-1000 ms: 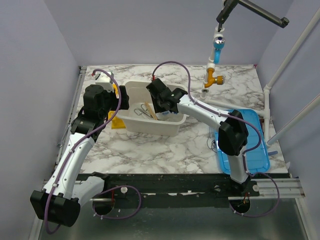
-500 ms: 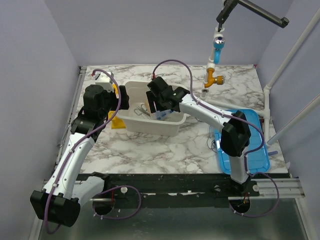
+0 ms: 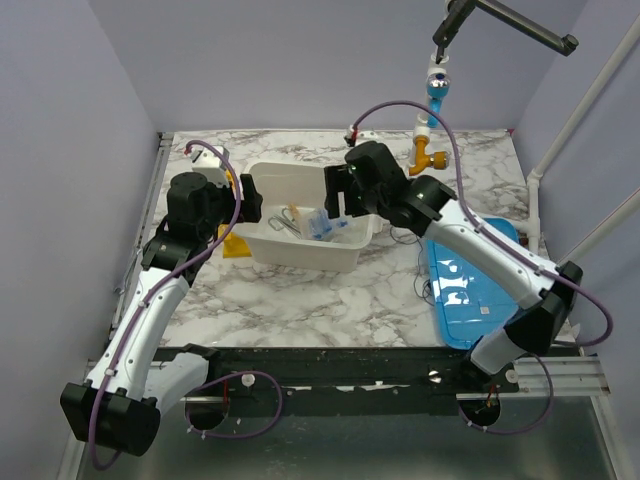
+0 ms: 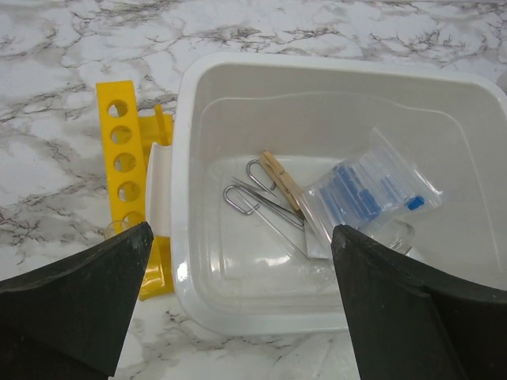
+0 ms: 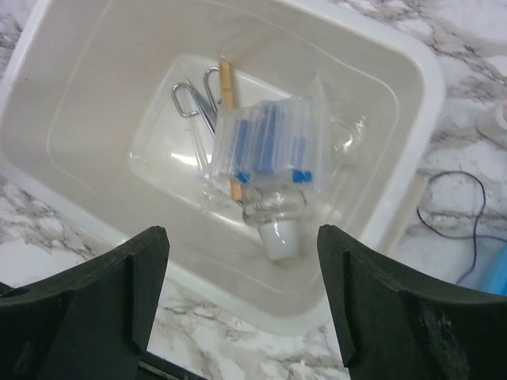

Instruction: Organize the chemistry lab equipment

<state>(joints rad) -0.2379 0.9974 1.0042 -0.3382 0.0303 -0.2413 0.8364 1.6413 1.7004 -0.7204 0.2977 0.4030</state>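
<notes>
A white bin (image 3: 300,250) holds silver tongs (image 4: 255,203), a tan wooden stick (image 4: 281,178), a clear bag with blue contents (image 4: 368,194) and a clear glass flask with a white stopper (image 5: 277,226). The bag lies on top of the flask and the stick (image 5: 227,83). A yellow holed rack (image 4: 119,150) lies against the bin's left side. My left gripper (image 4: 242,261) is open and empty above the bin's near-left rim. My right gripper (image 5: 242,253) is open and empty, above the bin's right side.
A blue tray (image 3: 480,290) lies at the right of the marble table. A yellow and blue tap fixture (image 3: 430,135) stands at the back right. A thin black cable (image 5: 459,198) lies on the table right of the bin.
My right gripper was down in the bin with the blue-filled bag; it has let go and risen back to the right. The bag now lies in the bin. The left arm barely moved.
</notes>
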